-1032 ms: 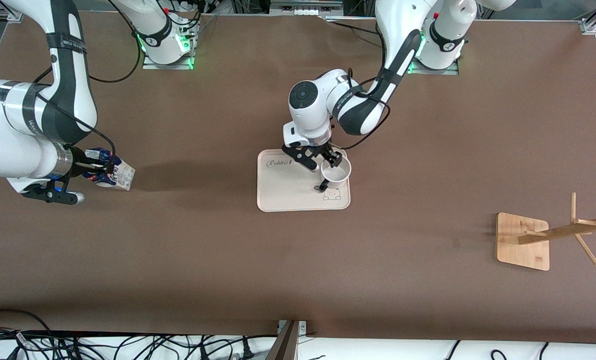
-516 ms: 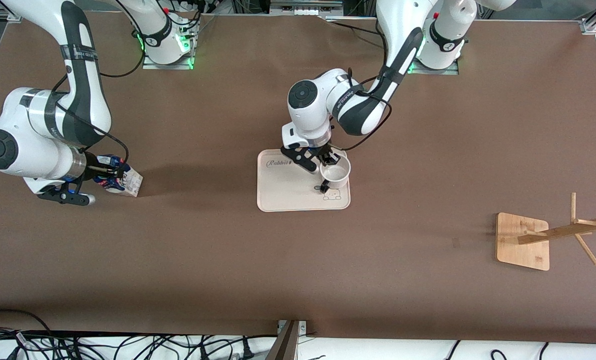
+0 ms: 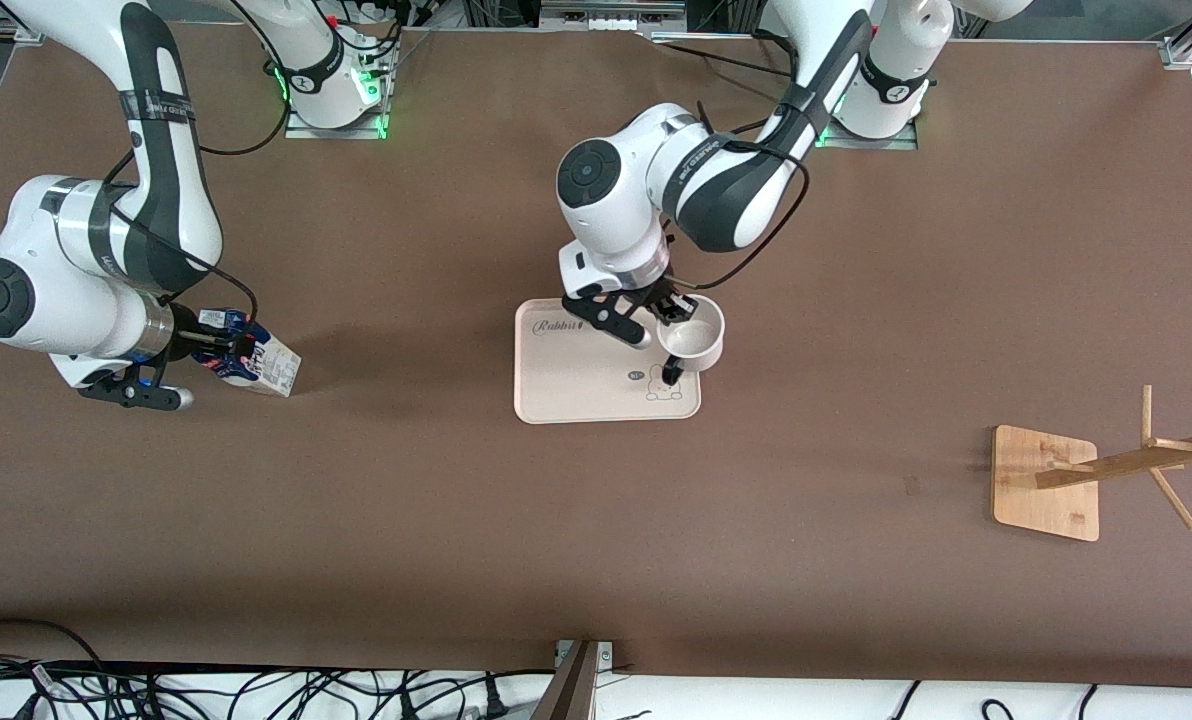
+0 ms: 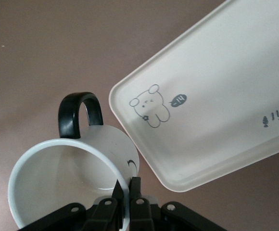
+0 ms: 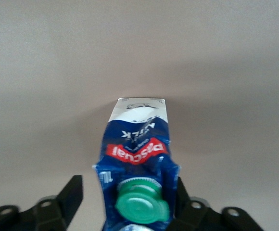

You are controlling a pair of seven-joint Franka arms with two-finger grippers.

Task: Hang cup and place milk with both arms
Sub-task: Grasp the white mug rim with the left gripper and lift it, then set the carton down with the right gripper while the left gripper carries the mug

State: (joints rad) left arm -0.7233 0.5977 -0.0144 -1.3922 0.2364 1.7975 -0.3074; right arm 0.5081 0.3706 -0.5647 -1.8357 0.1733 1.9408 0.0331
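Left gripper point(image 3: 670, 312) pinches white cup point(image 3: 691, 345) rim, black handle, lifted over tray point(image 3: 566, 385) edge. Right gripper point(image 3: 218, 345) releases blue-white milk point(image 3: 261, 362), green cap, above table point(image 3: 556, 540) at right arm's end.

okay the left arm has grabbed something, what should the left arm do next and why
Probably carry the cup toward the wooden rack at the left arm's end of the table. The left gripper is shut on the cup's rim, holding it up over the tray's edge, and the rack's pegs look free.
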